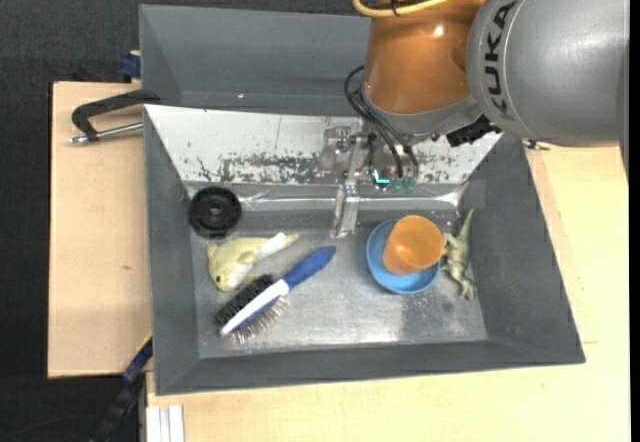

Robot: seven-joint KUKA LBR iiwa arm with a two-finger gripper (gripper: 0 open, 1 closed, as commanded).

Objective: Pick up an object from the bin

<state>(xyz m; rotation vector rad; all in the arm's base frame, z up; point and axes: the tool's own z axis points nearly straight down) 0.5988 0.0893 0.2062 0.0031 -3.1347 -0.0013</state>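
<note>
Beside the tool, blue-handled brush and orange cup

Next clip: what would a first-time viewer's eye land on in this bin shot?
The arm with its orange wrist cover looms in from the upper right, and its hand hangs over bare floor in the bin's middle, toward the back wall. Next comes the orange cup sitting in a blue bowl at the right. Left of centre, near the front, lies a blue-handled brush.
</note>
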